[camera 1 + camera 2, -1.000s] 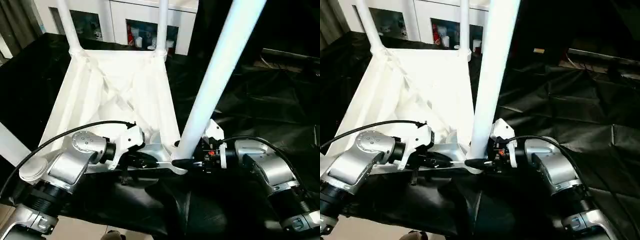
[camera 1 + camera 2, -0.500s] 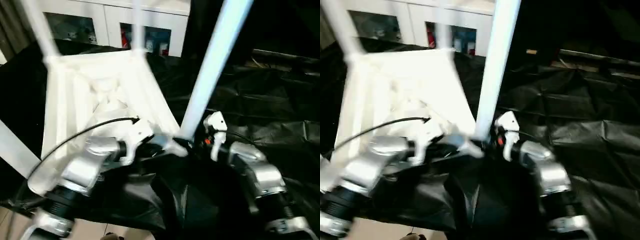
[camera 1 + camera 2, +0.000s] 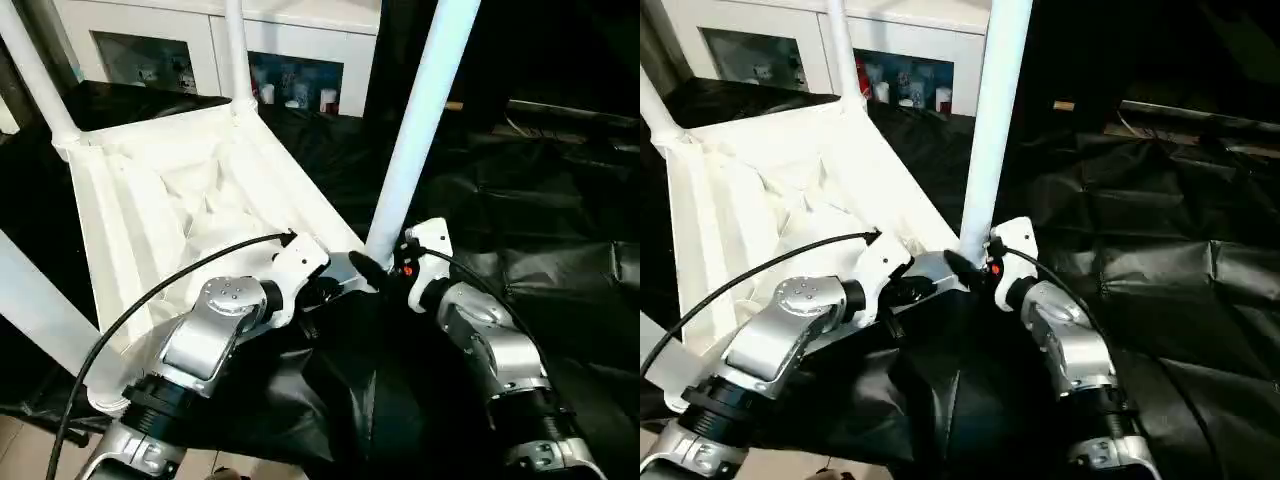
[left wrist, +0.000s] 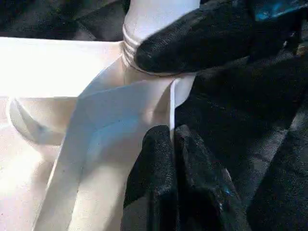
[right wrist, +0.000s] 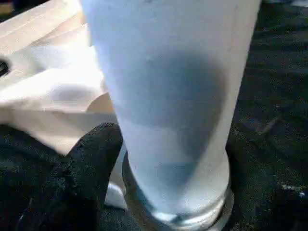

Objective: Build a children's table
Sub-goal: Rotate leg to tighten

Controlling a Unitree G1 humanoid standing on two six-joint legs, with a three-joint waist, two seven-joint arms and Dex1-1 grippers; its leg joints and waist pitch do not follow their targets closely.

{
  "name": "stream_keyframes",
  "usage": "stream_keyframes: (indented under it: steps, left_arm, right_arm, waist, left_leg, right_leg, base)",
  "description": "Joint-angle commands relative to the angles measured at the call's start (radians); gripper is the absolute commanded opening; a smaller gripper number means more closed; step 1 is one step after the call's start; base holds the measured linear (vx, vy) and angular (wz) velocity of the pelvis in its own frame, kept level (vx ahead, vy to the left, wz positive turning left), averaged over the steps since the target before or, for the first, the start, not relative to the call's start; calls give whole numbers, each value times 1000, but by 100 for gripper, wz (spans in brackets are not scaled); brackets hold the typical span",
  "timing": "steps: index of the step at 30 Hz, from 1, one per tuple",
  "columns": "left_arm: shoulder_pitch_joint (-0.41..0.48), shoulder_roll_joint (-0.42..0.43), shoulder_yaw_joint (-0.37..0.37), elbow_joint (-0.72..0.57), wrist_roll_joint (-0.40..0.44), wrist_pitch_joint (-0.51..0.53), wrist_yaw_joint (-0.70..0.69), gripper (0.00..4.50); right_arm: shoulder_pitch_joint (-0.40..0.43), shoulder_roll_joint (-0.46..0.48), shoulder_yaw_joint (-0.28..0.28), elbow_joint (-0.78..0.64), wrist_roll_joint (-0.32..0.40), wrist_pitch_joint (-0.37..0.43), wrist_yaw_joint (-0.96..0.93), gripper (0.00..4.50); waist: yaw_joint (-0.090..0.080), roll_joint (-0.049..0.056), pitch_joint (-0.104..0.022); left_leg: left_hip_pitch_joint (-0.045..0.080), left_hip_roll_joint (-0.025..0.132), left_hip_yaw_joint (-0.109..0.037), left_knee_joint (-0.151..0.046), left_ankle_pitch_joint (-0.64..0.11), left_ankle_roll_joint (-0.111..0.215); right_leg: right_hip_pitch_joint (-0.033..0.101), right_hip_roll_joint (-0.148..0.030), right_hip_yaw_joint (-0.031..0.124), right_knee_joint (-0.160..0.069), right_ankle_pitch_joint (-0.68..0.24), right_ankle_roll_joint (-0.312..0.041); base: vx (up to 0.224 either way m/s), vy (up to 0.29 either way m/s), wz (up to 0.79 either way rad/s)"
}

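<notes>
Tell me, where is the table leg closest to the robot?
In the left eye view, that leg stands upright at the table top's near right corner, between the left end effector and right end effector.

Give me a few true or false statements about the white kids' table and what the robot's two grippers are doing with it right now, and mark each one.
1. The children's table lies upside down, its legs pointing up. True.
2. The left gripper is shut on the tabletop's rim near a corner. True: its two black fingers pinch the thin white edge.
3. The right gripper is closed around a loose leg lying flat on the black cloth. False: it sits at the base of the near leg, which stands upright in its corner socket.
4. The table rests on a bare wooden floor. False: it sits on a black-draped work table.
5. A white cabinet with glass doors stands behind the table. True.
</notes>
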Motion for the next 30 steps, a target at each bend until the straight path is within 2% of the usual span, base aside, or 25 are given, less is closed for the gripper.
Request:
stream_keyframes:
  steps: [1,2,3,4,7,12,16,22,25,27,30]
  left_arm:
    - [21,12,-40,-24,-44,-54,-97,0]
    - [30,41,-48,-36,-58,-57,-147,0]
    - [32,51,-51,-38,-60,-60,-162,0]
    - [37,76,-58,-42,-67,-76,-202,0]
    - [42,116,-66,-47,-81,-86,-268,0]
    - [29,205,-65,-24,-108,-107,-401,0]
    - [8,213,-53,9,-101,-124,-409,0]
    - [-14,213,-40,35,-101,-136,-392,0]
    - [-15,209,-35,40,-98,-140,-383,0]
    - [-13,196,-28,45,-90,-136,-349,0]
    - [-15,148,-4,65,-69,-115,-244,0]
  right_arm:
    - [16,-17,102,-41,35,21,167,349]
    - [18,-55,111,-55,45,15,231,349]
    - [18,-65,114,-59,47,14,249,349]
    - [18,-91,119,-66,54,12,293,349]
    - [16,-126,121,-77,70,21,358,349]
    - [-4,-190,135,-63,81,-2,494,349]
    - [-12,-198,150,-54,74,-6,521,349]
    - [-9,-190,167,-62,73,2,536,292]
    - [-4,-187,169,-62,74,3,536,281]
    - [5,-174,157,-59,75,8,507,264]
    - [10,-116,111,-15,53,-3,357,262]
  waist:
    - [9,0,-67]
    - [7,-6,-68]
    - [10,-7,-69]
    - [11,-3,-69]
    - [16,-5,-67]
    - [21,-4,-61]
    - [22,-5,-62]
    - [26,-8,-65]
    - [26,-9,-63]
    - [26,-7,-62]
    - [22,-7,-57]
  left_leg:
    - [6,-2,-2,-52,-196,43]
    - [5,-1,-1,-51,-186,50]
    - [5,-2,-2,-51,-177,57]
    - [6,-1,0,-49,-163,68]
    - [10,2,2,-48,-157,80]
    - [13,4,3,-52,-188,61]
    - [13,4,3,-52,-188,51]
    - [12,2,4,-49,-155,60]
    - [12,3,4,-50,-164,60]
    - [12,3,3,-50,-174,55]
    - [11,3,3,-54,-201,36]
  right_leg:
    - [49,-30,23,-73,-108,-188]
    - [50,-30,22,-72,-93,-194]
    - [53,-31,21,-70,-84,-200]
    - [51,-31,22,-67,-64,-211]
    - [48,-31,23,-65,-63,-228]
    - [43,-33,22,-68,-116,-223]
    - [45,-34,23,-67,-122,-223]
    - [48,-35,24,-61,-78,-231]
    - [46,-35,23,-63,-91,-231]
    - [46,-35,23,-65,-108,-227]
    - [42,-36,24,-72,-160,-217]
  base:
    - [0,0,0]
    - [0,0,0]
    - [0,0,0]
    - [0,0,0]
    - [0,0,0]
    - [0,0,0]
    - [0,0,0]
    - [0,0,0]
    - [0,0,0]
    - [0,0,0]
    - [0,0,0]
